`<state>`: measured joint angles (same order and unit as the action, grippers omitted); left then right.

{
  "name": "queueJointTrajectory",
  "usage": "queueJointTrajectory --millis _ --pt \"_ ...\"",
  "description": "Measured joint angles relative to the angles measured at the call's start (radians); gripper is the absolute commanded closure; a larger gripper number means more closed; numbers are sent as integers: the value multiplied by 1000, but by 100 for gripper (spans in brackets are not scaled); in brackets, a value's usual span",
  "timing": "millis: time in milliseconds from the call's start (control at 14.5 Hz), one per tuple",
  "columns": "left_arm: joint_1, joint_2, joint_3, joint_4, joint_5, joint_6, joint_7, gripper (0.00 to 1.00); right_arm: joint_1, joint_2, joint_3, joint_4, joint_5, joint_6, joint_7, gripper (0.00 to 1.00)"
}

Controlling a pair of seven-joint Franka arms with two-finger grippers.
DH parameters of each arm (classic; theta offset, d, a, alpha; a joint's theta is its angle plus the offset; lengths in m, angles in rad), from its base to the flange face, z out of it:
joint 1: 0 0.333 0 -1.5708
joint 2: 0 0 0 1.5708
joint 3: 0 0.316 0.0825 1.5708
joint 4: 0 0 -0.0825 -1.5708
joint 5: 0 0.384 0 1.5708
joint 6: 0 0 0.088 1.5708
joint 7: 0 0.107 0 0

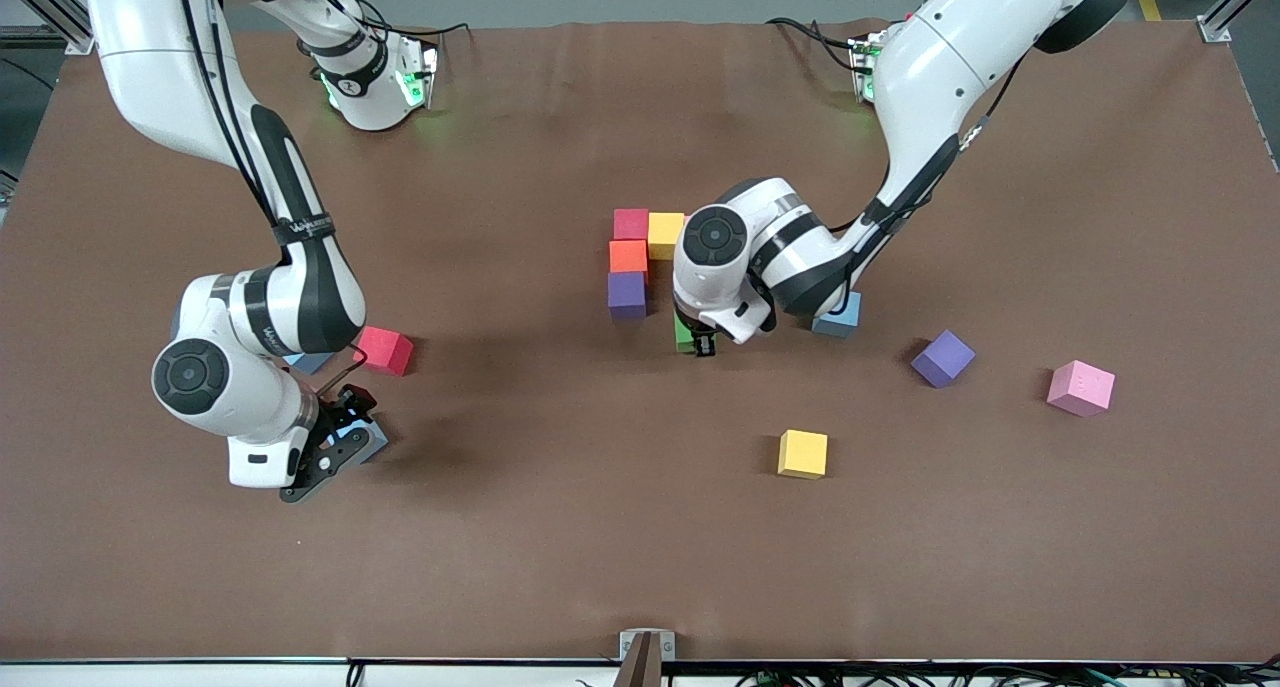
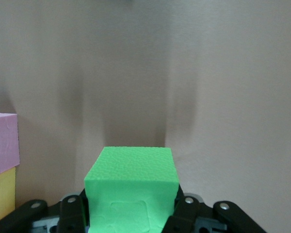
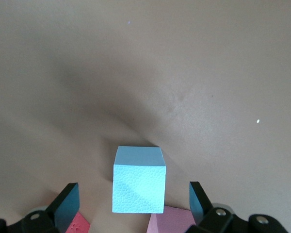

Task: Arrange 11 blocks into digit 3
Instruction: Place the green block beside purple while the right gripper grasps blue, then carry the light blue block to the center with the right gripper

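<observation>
The left arm comes down from its base at the top of the front view, bends sharply at the elbow and folds its wrist over the middle of the brown table (image 1: 640, 567), so that the left gripper (image 1: 703, 345) points straight down beside the partly built figure. Its black fingers (image 2: 186, 213) are clamped on the small matte green cube (image 2: 131, 187), which the wrist view shows squarely between them; in the front view only a sliver of that green cube is visible under the wrist. The started digit sits just beside it: a dark red cube (image 1: 631, 224) touching a yellow cube (image 1: 665, 235), with an orange cube (image 1: 628, 256) and a purple cube (image 1: 627, 295) lined up toward the front camera. A light blue cube (image 1: 838, 316) lies partly under the left arm's forearm. The right arm hangs in a long arc toward its own end of the table, wrist tipped down, and the right gripper (image 1: 345, 437) is still well above a second light blue cube (image 3: 138, 182), its fingers (image 3: 65, 206) spread wide without touching it. A bright red cube (image 1: 386, 350) lies near that arm's wrist. Loose on the table are another yellow cube (image 1: 803, 454), another purple cube (image 1: 942, 358) and a pink cube (image 1: 1080, 388).
</observation>
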<state>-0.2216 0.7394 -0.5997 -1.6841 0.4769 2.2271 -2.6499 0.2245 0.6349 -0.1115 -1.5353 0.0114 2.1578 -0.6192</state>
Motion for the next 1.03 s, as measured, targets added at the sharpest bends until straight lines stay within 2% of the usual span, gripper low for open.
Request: queueJointTrajectory --millis 481,894,963,1032 --pt "-26 0 -1 -93 15 113 -57 77 -27 43 5 -67 2 92 0 0" --pt "-49 -3 -2 -107 40 123 -68 77 -31 60 10 -96 34 113 0 0" --pt "-53 -3 -2 -107 40 124 -70 77 -31 60 10 -99 37 118 0 8" --pt "-55 -3 -2 -108 40 124 -72 77 -31 60 10 -100 39 124 0 21"
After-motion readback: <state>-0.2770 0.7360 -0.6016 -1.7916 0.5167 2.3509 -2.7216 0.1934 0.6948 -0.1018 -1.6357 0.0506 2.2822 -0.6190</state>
